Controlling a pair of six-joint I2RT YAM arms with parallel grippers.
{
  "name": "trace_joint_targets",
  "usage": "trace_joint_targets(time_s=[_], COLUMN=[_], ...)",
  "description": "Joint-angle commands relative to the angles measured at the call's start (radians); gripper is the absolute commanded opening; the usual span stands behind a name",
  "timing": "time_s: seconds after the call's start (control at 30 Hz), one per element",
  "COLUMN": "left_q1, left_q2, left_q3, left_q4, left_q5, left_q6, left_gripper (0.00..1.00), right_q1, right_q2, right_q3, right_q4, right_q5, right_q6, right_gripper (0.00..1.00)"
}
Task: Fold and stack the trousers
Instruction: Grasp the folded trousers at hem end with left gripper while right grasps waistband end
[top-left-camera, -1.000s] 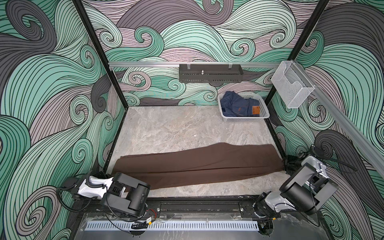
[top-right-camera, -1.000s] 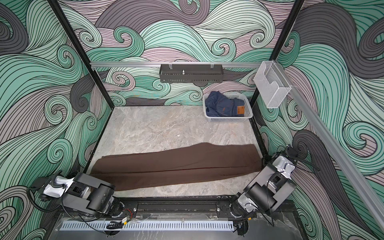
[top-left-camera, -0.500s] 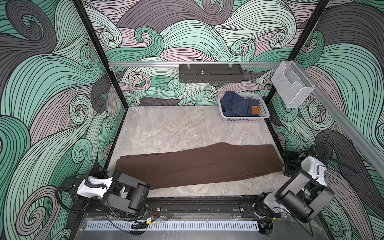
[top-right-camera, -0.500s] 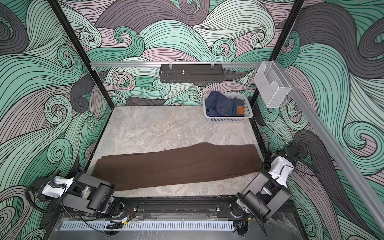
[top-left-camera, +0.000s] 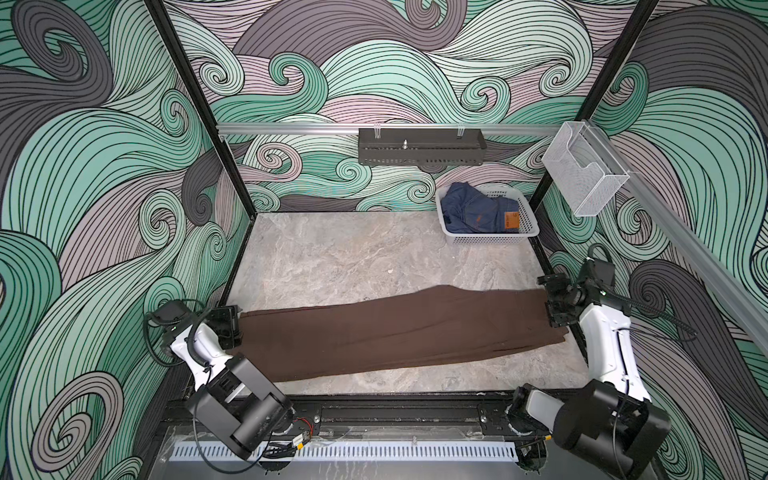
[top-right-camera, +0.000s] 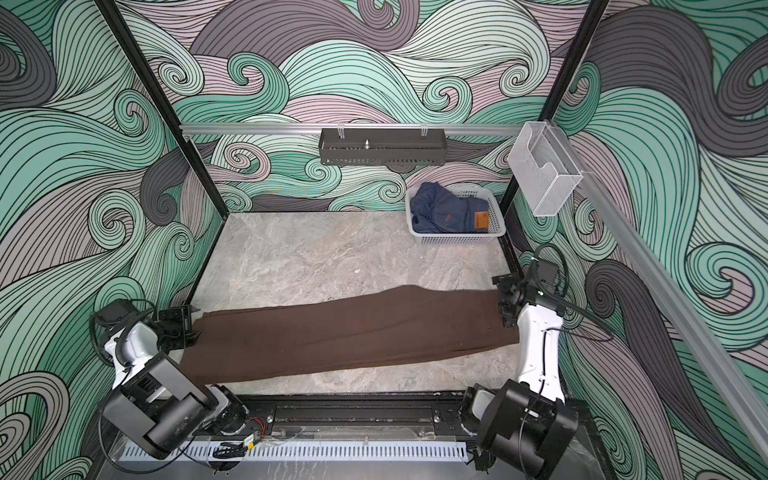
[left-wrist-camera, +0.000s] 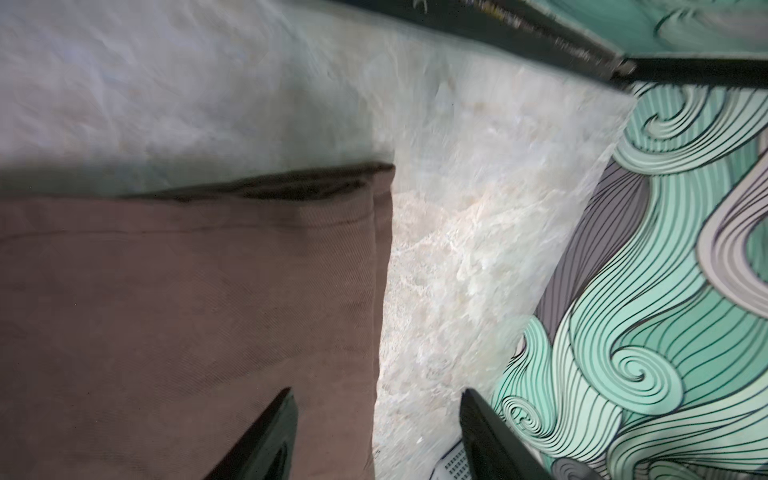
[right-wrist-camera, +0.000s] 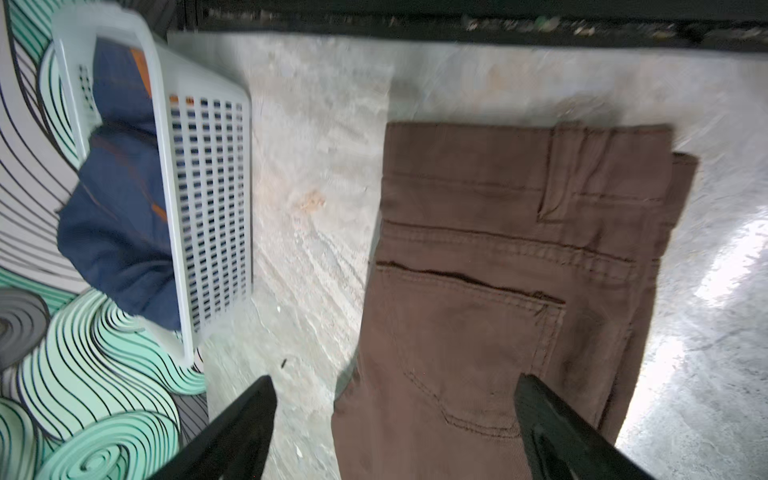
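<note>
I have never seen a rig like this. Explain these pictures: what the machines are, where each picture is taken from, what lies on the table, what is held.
Two robot arms stand at the near edge of a stone-patterned table, each ending in a two-fingered gripper. The two wide pictures look down from one overhead camera pair; the two close-ups come from cameras on the wrists. Brown trousers lie flat across the table. The left gripper is at the hem end, the right gripper at the waist end; both are open and hold nothing. In the far corner a white basket holds a blue denim garment.
</note>
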Motion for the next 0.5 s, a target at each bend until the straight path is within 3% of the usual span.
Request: trace_joint_targets(time_s=[0.0,0.47], left_q1=[-0.059,-0.140], left_q2=[0.041,0.115], left_q3=[-0.015,-0.176], left_q4=[0.034,0.157], left_q5=[-0.063,-0.189], left_q6=[-0.019,-0.035], left_gripper=[0.65,0.61], right_q1=[0.059,0.135], right_q2=[0.007,0.177], right_q3=[-0.039,-0.257], right_q4=[0.012,0.217], right_q5=[0.030,-0.002], right_q6=[-0.005,0.009], right_gripper=[0.89,0.83])
